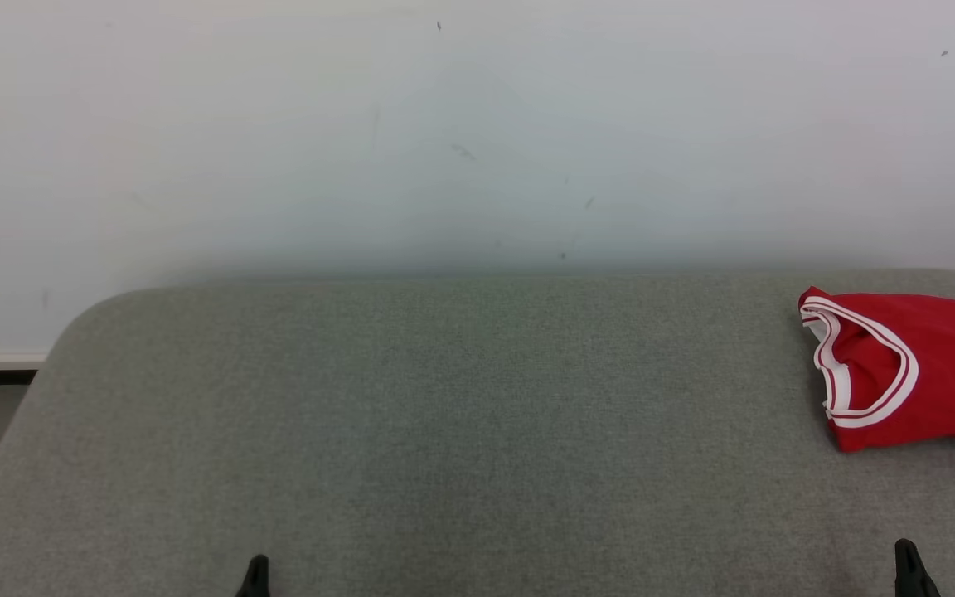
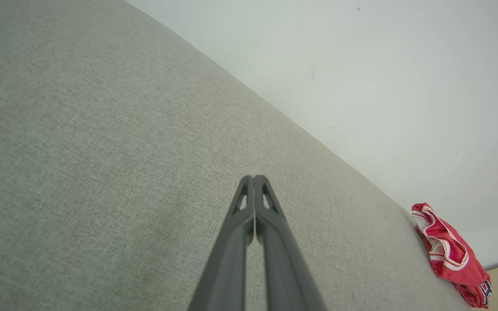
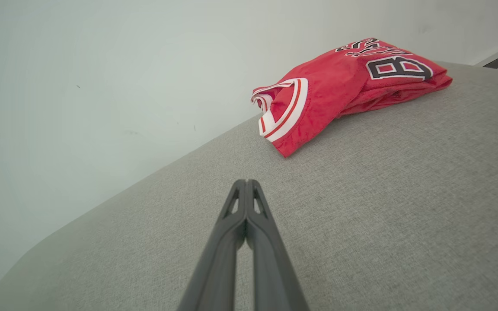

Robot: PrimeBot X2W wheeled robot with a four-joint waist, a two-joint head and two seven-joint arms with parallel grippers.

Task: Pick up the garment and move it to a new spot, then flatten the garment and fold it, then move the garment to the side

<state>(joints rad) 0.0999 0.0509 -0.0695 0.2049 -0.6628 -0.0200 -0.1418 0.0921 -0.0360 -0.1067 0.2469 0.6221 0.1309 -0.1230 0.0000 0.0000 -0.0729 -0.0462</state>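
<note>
While left tool (image 2: 253, 178) and right tool (image 3: 245, 182) rest pinched together, the red jersey (image 1: 946, 365) lies at three o'clock. Likely soft, light, slippery: pinch its trimmed opening (image 1: 911, 371).

The head camera looks forward and down across the grey fabric surface (image 1: 444, 431) to the white wall (image 1: 444, 124) behind it. Each wrist camera sits low and close over that surface, sighting along the left tool (image 2: 253, 177) or the right tool (image 3: 245, 181) toward the wall. All three share the red jersey (image 1: 933, 373) at the surface's right end, nearest the right wrist camera.
</note>
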